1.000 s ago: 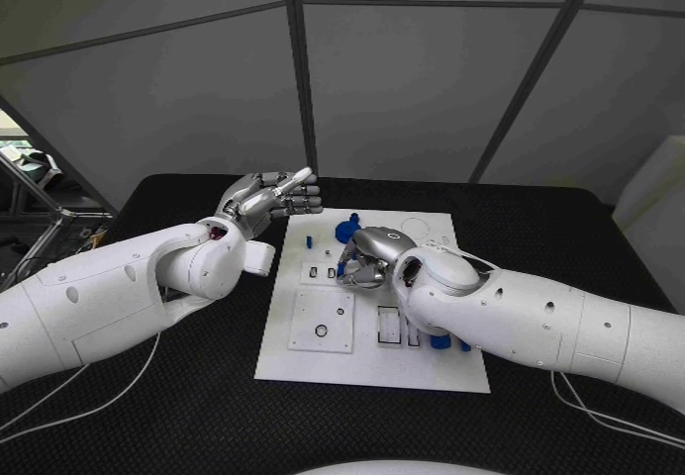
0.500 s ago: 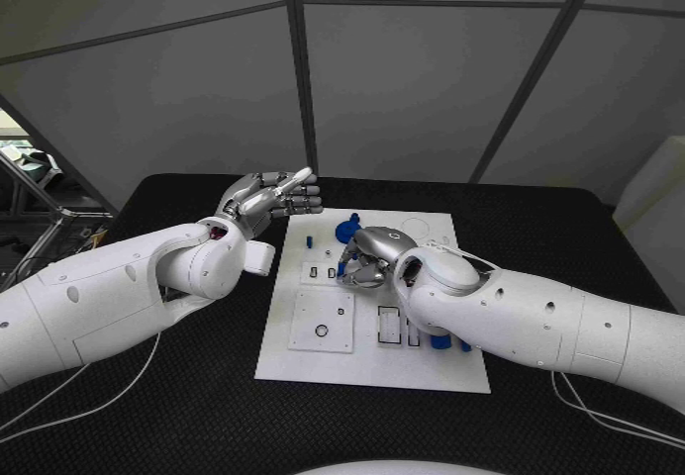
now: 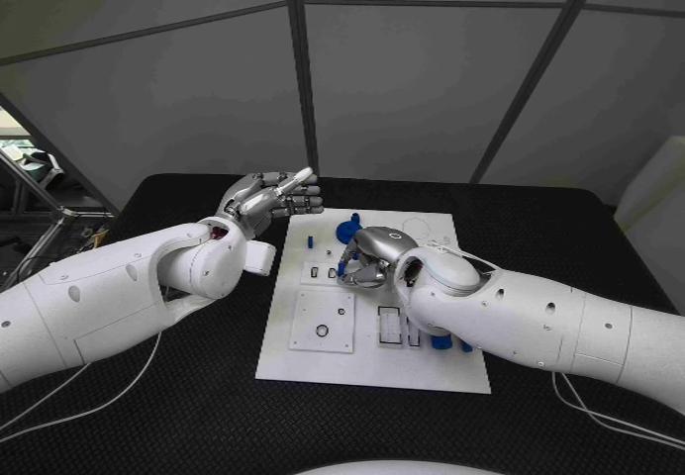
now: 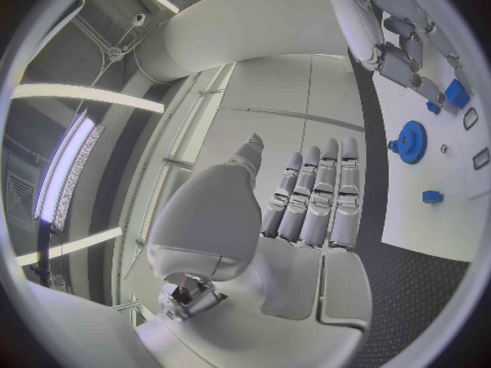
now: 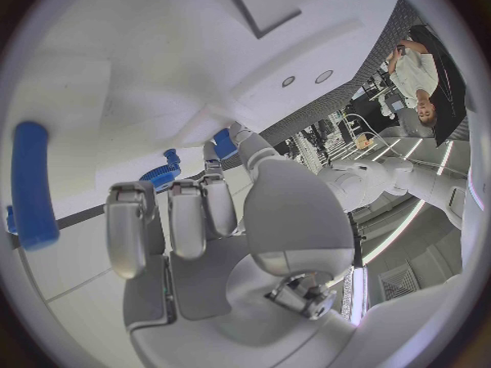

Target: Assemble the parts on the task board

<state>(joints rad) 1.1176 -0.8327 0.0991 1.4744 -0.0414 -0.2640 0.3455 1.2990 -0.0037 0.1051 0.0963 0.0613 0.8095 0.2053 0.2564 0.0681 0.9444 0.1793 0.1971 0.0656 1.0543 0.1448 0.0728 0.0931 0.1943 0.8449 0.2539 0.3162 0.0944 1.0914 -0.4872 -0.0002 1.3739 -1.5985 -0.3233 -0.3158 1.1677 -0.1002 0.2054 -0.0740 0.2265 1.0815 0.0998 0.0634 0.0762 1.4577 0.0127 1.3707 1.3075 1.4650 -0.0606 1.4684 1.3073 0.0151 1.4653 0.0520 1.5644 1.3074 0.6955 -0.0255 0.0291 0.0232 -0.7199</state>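
- The white task board [image 3: 374, 368] lies at the centre of the black table [image 3: 171, 416], its long side running from 6 o'clock to 12 o'clock in the head view.
- The left hand [image 3: 271, 201] hangs in the air just off the board's far-left corner, at about 10 o'clock from the board's middle; its fingers lie straight and side by side, clasping nothing, as the left wrist view [image 4: 307, 200] also shows.
- The right hand [image 3: 368, 255] is low over the board's upper middle, its fingers curled downward toward the surface; whether they clasp a part cannot be told from these views.
- A blue gear [image 3: 347, 232] sits on the board just beyond the right hand, at about 11 o'clock from it; the left wrist view shows it too [image 4: 412, 141].
- Small blue parts [image 3: 442, 342] lie at the board's right side beside the right forearm.
- In the right wrist view a long blue bar [image 5: 33, 184] lies on the white surface near the fingers [image 5: 131, 221].
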